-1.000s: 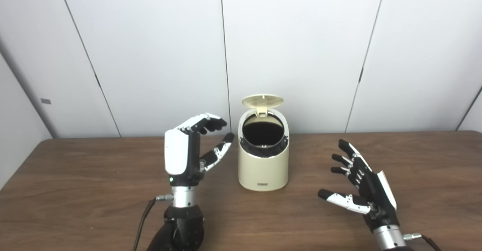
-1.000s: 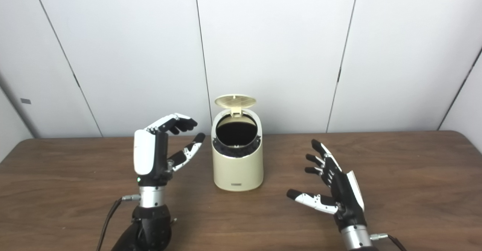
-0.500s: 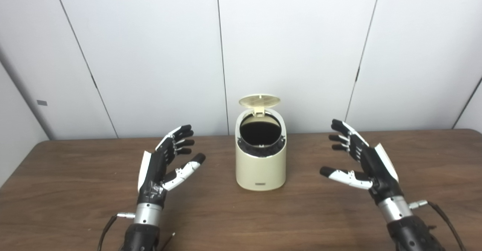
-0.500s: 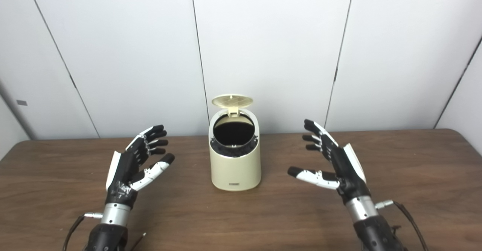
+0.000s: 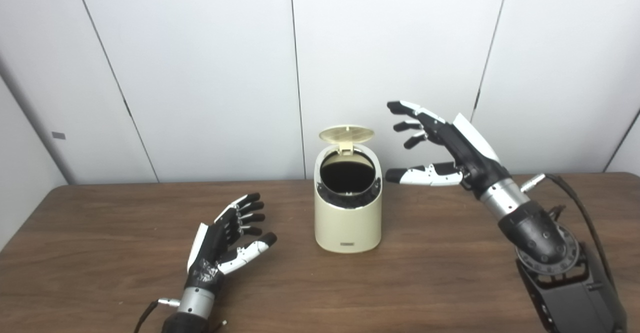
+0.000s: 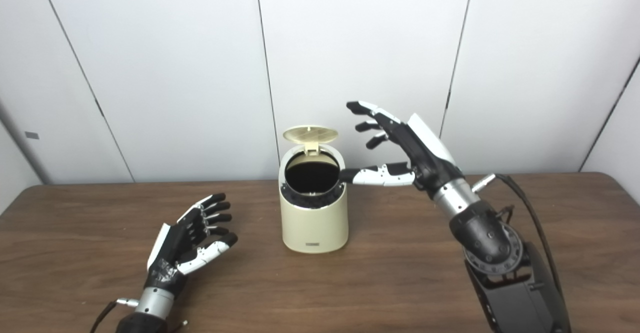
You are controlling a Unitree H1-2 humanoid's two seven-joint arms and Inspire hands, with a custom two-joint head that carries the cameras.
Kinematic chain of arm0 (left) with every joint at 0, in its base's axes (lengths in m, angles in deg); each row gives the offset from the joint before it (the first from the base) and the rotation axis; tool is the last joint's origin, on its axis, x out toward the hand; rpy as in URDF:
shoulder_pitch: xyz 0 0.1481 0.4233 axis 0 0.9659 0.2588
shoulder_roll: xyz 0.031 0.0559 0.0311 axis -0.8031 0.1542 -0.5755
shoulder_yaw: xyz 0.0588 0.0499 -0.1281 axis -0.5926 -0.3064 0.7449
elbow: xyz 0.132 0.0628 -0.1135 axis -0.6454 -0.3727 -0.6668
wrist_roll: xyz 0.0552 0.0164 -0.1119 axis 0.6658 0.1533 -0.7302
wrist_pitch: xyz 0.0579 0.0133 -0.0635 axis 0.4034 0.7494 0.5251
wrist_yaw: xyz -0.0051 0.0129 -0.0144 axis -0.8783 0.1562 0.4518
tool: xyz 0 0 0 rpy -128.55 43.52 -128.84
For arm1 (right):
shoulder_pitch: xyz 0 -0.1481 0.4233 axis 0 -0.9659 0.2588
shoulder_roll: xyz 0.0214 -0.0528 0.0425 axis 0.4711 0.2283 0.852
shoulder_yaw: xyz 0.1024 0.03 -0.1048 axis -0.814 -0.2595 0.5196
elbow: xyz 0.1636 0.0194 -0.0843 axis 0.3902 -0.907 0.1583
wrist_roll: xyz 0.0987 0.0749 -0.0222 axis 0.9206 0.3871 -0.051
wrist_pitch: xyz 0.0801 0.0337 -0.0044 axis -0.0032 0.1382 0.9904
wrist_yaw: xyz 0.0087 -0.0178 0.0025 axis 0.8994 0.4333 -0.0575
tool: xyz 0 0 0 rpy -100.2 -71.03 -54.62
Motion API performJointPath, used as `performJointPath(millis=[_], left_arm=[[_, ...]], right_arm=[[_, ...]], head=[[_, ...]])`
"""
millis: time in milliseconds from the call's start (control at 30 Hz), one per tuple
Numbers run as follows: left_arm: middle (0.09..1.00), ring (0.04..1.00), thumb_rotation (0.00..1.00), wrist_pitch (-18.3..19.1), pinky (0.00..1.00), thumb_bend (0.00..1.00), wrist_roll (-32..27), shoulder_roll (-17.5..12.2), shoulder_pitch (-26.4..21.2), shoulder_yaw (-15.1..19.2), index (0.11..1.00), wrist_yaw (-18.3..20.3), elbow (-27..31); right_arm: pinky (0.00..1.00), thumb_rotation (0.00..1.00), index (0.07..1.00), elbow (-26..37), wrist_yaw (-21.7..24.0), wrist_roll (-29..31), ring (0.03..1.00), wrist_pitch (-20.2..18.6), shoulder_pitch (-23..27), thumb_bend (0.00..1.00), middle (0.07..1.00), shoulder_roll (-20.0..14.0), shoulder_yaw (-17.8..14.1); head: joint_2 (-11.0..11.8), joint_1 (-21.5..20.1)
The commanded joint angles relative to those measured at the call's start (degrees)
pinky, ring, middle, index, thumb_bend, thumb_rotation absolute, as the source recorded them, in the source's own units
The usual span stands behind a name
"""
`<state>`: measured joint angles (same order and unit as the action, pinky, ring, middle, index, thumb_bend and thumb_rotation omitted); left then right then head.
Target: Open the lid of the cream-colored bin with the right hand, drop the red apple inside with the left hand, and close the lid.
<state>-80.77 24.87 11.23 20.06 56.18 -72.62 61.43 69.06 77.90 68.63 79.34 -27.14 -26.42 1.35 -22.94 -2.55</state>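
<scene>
the wooden worktop (image 5: 450,253) runs across the scene in front of pale wall panels (image 5: 200,73). near its middle stands the cream-colored bin (image 5: 348,221), upright, its round mouth dark and uncovered. the right arm (image 5: 542,245) comes up from the lower right, and the right hand (image 5: 450,145) is raised beside the bin's upper right, fingers spread apart and holding nothing; its thumb reaches toward the bin's rim, and whether it touches cannot be told. the left hand (image 5: 225,245) sits low over the worktop, left of the bin and clear of it, fingers apart, empty. the lid (image 5: 346,134) is tipped up on its hinge at the back of the bin. the red apple is not visible in either view.
</scene>
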Motion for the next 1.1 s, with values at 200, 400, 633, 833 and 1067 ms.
performJointPath(millis=[200, 400, 633, 833, 1067], left_arm=[[0.802, 0.751, 0.26, -2.4, 0.64, 0.78, 2.6, 2.9, 0.7, 0.3, 0.841, -1.1, -4.4], [0.8, 0.758, 0.25, -2.9, 0.65, 0.78, 2.3, 3.3, 0.8, 0.7, 0.841, -0.3, -5.2], [0.788, 0.751, 0.24, -3.2, 0.64, 0.8, 2.0, 3.6, 0.7, 1.0, 0.833, -0.2, -5.4], [0.791, 0.761, 0.24, -3.2, 0.66, 0.8, 2.2, 3.7, 0.7, 1.1, 0.834, -0.2, -5.4], [0.779, 0.752, 0.25, -2.8, 0.65, 0.82, 2.2, 3.9, 0.8, 1.2, 0.833, -0.2, -5.1]], right_arm=[[0.66, 0.73, 0.838, 0.7, 2.0, -9.0, 0.818, -2.3, 6.6, 0.64, 0.857, -2.7, 2.8], [0.71, 0.74, 0.843, -1.7, 3.0, -11.2, 0.874, -2.4, 8.8, 0.65, 0.871, -2.7, 3.7], [0.72, 0.73, 0.822, -3.6, 5.0, -13.8, 0.88, -2.9, 11.5, 0.66, 0.854, -2.7, 6.0], [0.78, 0.66, 0.761, -3.3, 7.2, -14.3, 0.89, -2.5, 12.2, 0.66, 0.826, -2.9, 7.5], [0.79, 0.61, 0.726, -3.4, 7.4, -14.9, 0.911, -0.5, 11.9, 0.68, 0.776, -2.5, 8.8]], head=[[0.1, 0.0], [-0.1, 0.2], [-0.4, 0.9], [-0.4, 1.3], [-0.7, 1.5]])
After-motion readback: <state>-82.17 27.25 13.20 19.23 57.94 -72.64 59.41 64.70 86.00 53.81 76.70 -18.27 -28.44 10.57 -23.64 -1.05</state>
